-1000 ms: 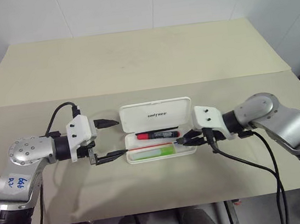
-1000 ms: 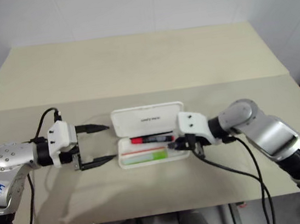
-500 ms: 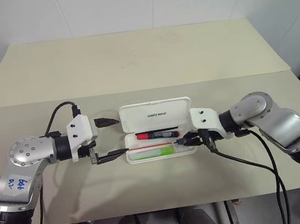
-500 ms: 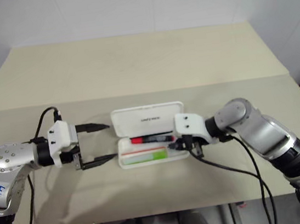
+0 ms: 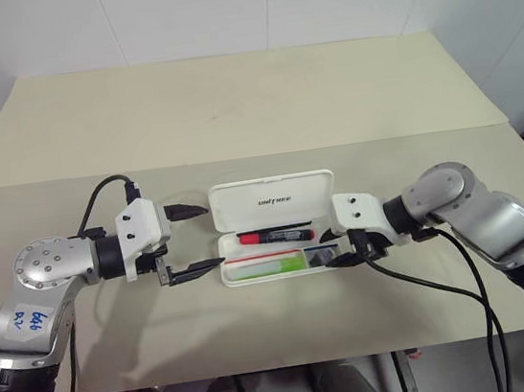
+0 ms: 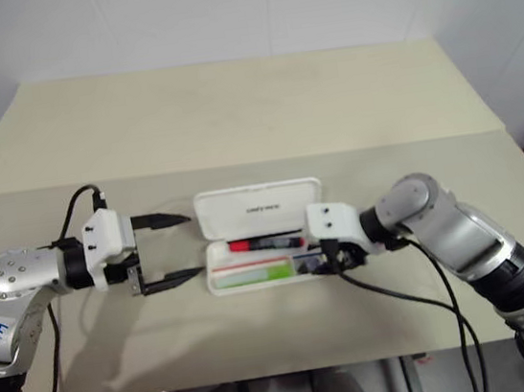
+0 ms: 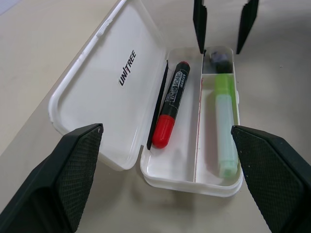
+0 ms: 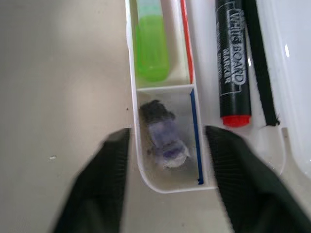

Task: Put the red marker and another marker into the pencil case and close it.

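A: What is hard to make out here?

B: The small dark stub [image 8: 163,136] in the end compartment of the pencil case [image 5: 272,198]. It is blurred, greyish with a pale end, and I cannot tell what it is. The case's front wall also hides the lower side of the green marker [image 5: 267,268] from the head views.

A: Where are the markers?

B: Both lie inside the open case. The red marker [image 7: 172,103] rests in the rear compartment beside a thin black strip [image 7: 158,104] along the hinge; the green one lies in the front compartment, past the red-striped divider.

A: And the end effectors?

B: The left end effector [image 5: 191,241] stands wide, just off the case's left end, holding nothing. The right end effector [image 8: 167,160] has its fingers spread either side of the stub's compartment at the case's right end, gripping nothing.

A: The surroundings?

B: A beige tabletop [image 5: 231,103] with a seam running across, and white walls [image 5: 266,2] behind.
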Motion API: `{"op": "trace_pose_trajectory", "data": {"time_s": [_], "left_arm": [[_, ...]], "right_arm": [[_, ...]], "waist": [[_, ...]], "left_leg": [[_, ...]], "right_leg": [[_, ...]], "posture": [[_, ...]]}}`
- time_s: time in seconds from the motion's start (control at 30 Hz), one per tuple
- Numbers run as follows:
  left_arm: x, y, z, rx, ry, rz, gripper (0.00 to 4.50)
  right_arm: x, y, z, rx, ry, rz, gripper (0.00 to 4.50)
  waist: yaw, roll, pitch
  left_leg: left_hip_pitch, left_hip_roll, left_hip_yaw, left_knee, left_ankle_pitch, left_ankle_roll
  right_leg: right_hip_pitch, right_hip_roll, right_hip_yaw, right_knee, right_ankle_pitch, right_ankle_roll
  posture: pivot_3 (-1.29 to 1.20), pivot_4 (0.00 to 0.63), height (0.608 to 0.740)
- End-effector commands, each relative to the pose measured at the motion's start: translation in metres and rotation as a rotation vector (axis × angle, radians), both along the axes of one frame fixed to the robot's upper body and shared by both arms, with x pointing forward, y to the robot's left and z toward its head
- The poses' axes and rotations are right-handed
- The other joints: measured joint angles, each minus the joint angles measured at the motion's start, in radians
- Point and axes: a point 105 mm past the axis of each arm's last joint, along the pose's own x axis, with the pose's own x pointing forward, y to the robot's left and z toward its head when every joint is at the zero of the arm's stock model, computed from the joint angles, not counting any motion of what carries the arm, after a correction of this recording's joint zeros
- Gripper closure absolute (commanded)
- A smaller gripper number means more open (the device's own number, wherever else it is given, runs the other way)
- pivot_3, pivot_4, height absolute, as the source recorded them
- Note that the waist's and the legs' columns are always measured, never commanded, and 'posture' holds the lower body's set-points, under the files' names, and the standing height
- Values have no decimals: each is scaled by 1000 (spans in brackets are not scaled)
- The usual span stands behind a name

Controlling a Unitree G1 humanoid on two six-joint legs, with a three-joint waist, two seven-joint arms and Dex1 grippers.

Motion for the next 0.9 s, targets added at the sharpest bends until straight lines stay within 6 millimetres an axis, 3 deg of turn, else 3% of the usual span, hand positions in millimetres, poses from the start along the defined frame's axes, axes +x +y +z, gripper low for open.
{"op": "trace_pose_trajectory", "data": {"time_s": [0.03, 0.1, 0.43, 0.7, 0.9], "left_arm": [[0, 3, 12, -5, -54, 5, 0], [0, 1, 12, -10, -56, 0, 0], [8, -5, 11, -42, -48, -21, 0], [18, -12, 8, -80, -17, -43, 0], [25, -12, 9, -94, -13, -49, 0]], "right_arm": [[3, 1, 10, 16, -40, 20, 671], [7, 5, 22, 75, -68, 18, 28], [-11, 2, 64, 438, -85, 74, 28], [-9, -21, 68, 573, -200, -80, 28], [-13, -38, 68, 572, -255, -142, 28]], "waist": [[0, 0, 0], [-1, 0, 0], [6, 0, 0], [3, 0, 0], [2, 0, 0]], "left_leg": [[0, 0, 0, 0, 0, 0], [0, 0, 0, 0, 0, 0], [0, 0, -2, 0, 0, 0], [0, -1, -2, 2, 0, 0], [0, -1, -2, 2, 0, 0]], "right_leg": [[0, 0, 0, 0, 0, 0], [0, 0, 0, 0, 0, 0], [2, 0, -1, -1, 0, 1], [2, 0, -1, 1, 0, 1], [2, 0, 0, 1, 0, 2]], "posture": [[0, 150, 740], [0, 150, 740], [0, 150, 740], [0, 150, 740], [0, 150, 740]]}}
